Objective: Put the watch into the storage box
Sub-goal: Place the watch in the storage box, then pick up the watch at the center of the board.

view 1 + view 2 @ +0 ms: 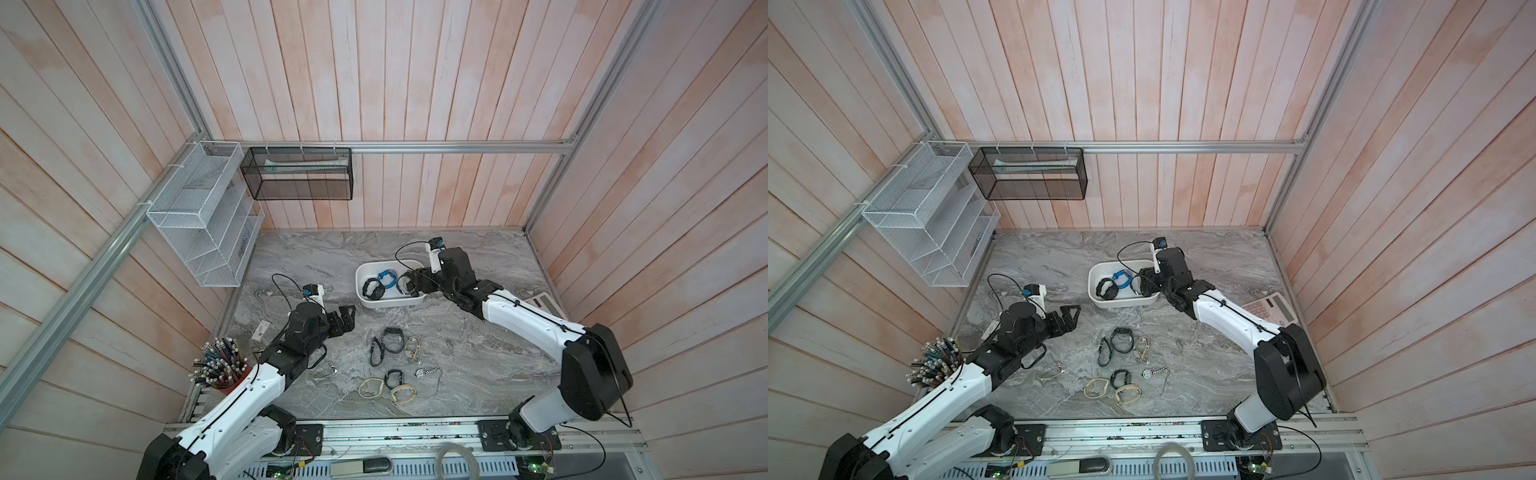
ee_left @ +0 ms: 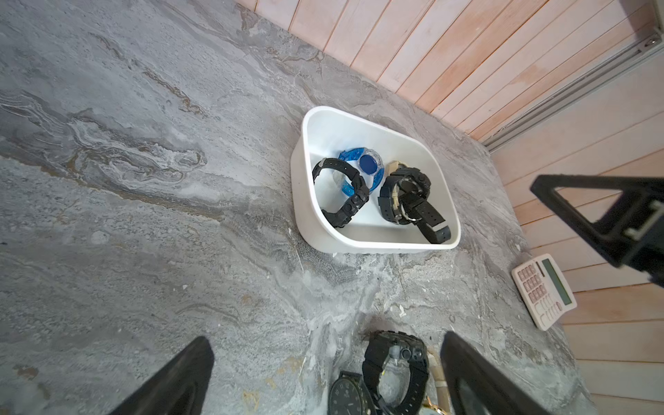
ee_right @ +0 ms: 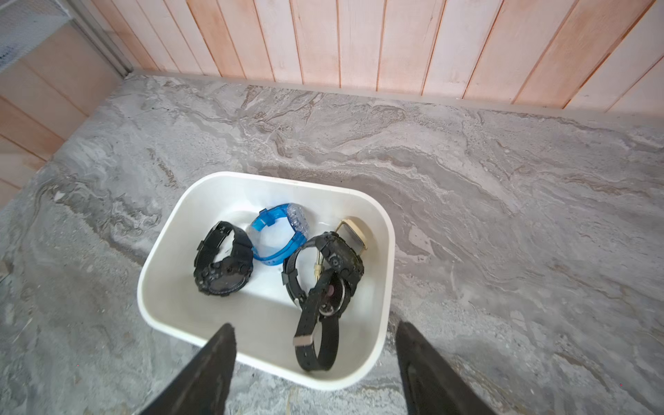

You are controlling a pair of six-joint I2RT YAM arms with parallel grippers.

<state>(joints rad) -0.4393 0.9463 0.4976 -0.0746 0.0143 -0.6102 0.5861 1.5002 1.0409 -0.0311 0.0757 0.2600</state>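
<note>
Gaping: left fingers [image 2: 172, 381], right fingers [image 3: 212, 366]; seemingly rubbery watch [image 3: 310, 312] in smooth storage box [image 3: 258, 316]

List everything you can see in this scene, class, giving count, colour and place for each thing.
white plastic storage box: one, white, far middle of the grey marbled table
watches in the box: apparently three black, one translucent blue, one gold
loose watches: three black, three beige, one silver on a chain, table's near middle
pale keypad calculator: one, pinkish white, table's right edge
red cup of pencils: one, near-left corner
white wire-mesh rack: one, left wall
black mesh basket: one, back rail
left gripper: jaws open, above the table
right gripper: jaws open, above the box
</note>
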